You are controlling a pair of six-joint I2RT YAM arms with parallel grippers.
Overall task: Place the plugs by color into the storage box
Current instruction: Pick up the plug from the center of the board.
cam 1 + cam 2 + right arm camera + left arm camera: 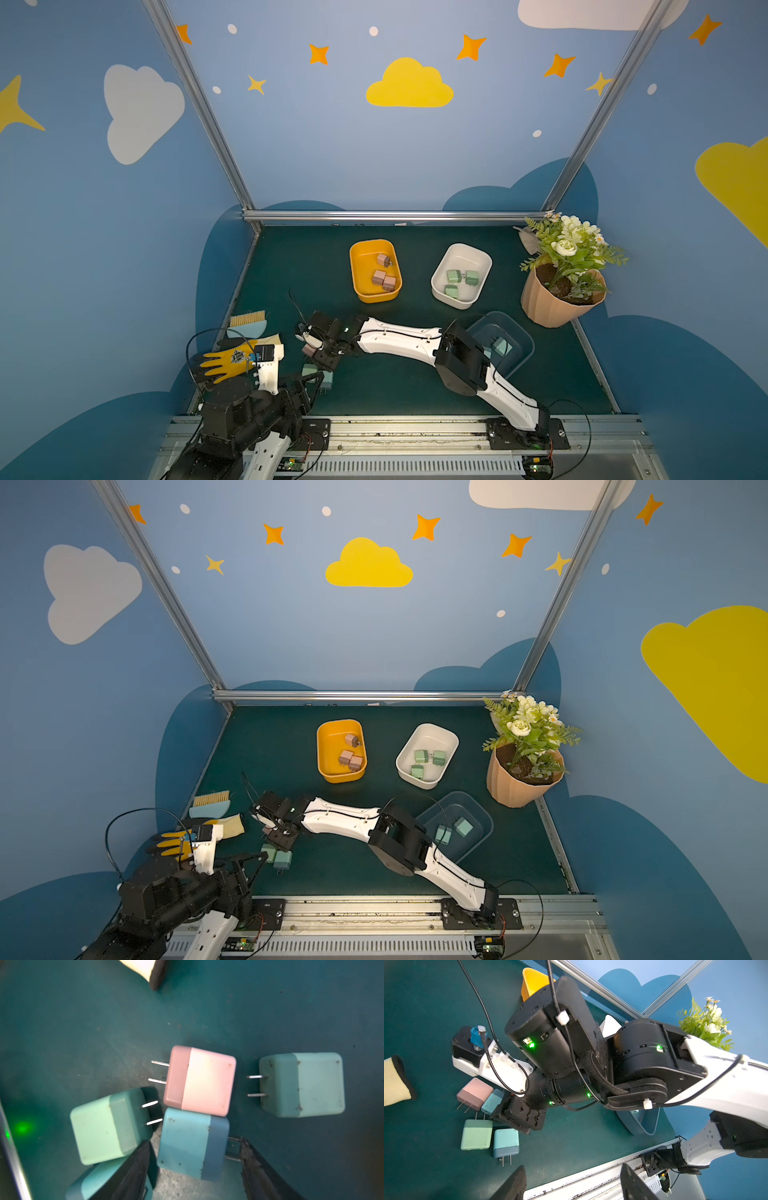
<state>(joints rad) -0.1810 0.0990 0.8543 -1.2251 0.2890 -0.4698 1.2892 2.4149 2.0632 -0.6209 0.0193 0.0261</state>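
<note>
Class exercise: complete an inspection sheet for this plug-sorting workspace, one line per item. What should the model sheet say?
Surface: dark green mat, faint specks.
Job's things: three pink plugs in the orange plastic bin; three pale green plugs in the white plastic bin; two light teal plugs in the translucent blue bin; loose on the mat, among others, a pink plug, a mint green plug, a blue-teal plug.
Clutter: yellow-bristled brush, yellow-and-black glove, flowering plant in a ribbed tan pot.
Grippers: right gripper open, straddling the blue-teal plug; left gripper open, empty.
Cables: black braided cable and thin leads clipped along the arms.
Surroundings: blue walls with cloud and star decals; aluminium frame.
</note>
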